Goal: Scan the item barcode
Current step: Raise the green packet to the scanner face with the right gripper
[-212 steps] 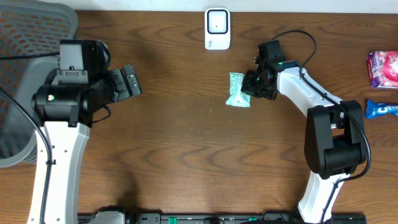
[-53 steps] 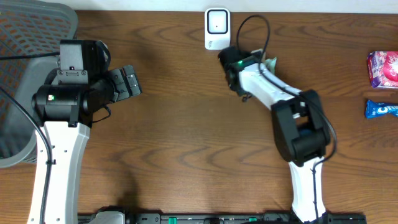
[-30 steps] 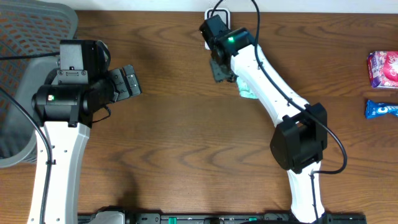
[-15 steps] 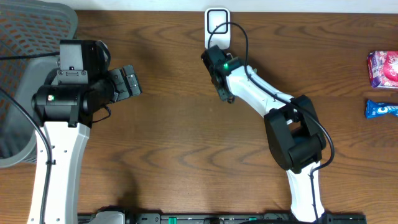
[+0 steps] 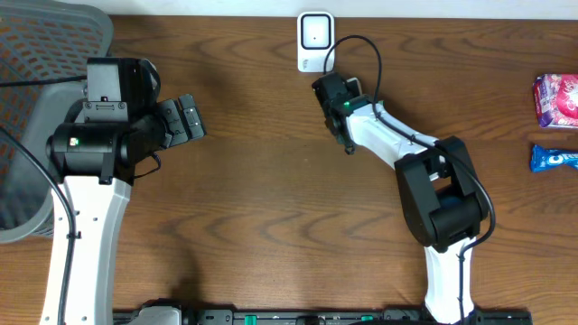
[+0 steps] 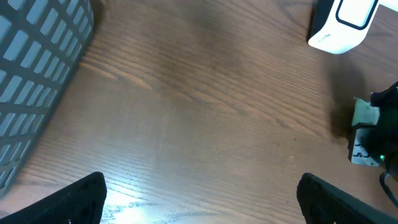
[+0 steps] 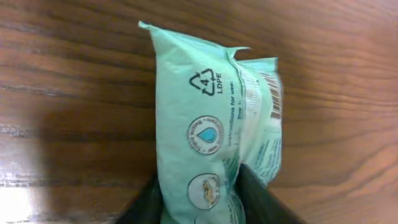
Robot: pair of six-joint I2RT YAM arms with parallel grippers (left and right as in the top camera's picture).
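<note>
The item is a mint-green soft packet [image 7: 193, 118] printed with round icons and a recycling mark. A barcode [image 7: 274, 94] runs along its right edge. My right gripper [image 7: 202, 202] is shut on its lower end, one dark finger on each side, above the wooden table. In the overhead view the right gripper [image 5: 339, 108] hangs just below and right of the white scanner [image 5: 315, 41], and the arm hides the packet. My left gripper [image 5: 185, 117] stays at the left, open and empty; its fingertips [image 6: 81, 199] stand wide apart in the left wrist view, which also shows the scanner [image 6: 345, 22].
A pink snack bag [image 5: 558, 99] and a blue biscuit pack [image 5: 553, 158] lie at the right edge of the table. A grey plastic basket stands at the table's left side.
The packet, earlier lying on the table, is now in the right gripper. Over the last second the right arm swung below the scanner and shifted slightly right. The left arm has not moved.
</note>
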